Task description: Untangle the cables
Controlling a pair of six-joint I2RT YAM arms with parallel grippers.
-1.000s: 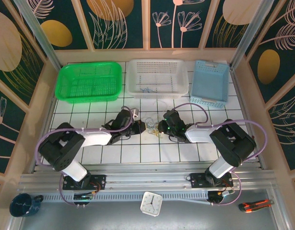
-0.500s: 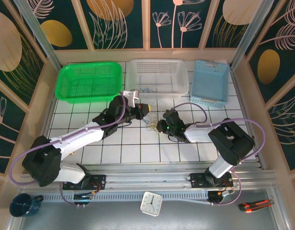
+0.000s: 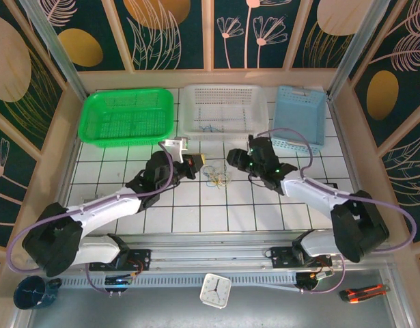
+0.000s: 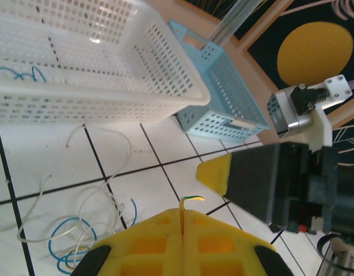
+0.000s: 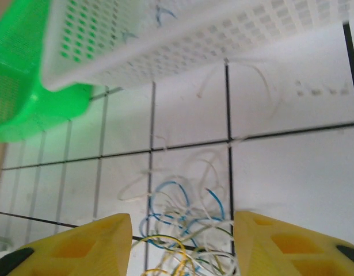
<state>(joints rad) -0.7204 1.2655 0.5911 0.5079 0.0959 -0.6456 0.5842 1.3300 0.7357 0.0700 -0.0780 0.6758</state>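
We are looking first at the three baskets standing in a row at the far edge of the tabletop: the green basket on the left, the white basket in the middle, the blue basket on the right. A blue cable is lying inside the white basket, near its front wall.

The cables are lying as a loose tangle on the tiles just in front of the white basket, apart from its wall. Both arms are reaching in toward the tangle, one from each side. Bare tiles are lying around the tangle and toward the near edge, so the open room is mostly on the near side. On the far side the basket walls are closing it.

In the top view the left fingers and the right fingers are looking small, and we cannot tell their state there. The left wrist view is showing more: the left fingers are pressed together, and a yellow cable is sticking up from the seam between them, pinched there. The right wrist view is showing the right fingers standing well apart and holding nothing. White, blue and yellowish loops are lying on the tiles between them.
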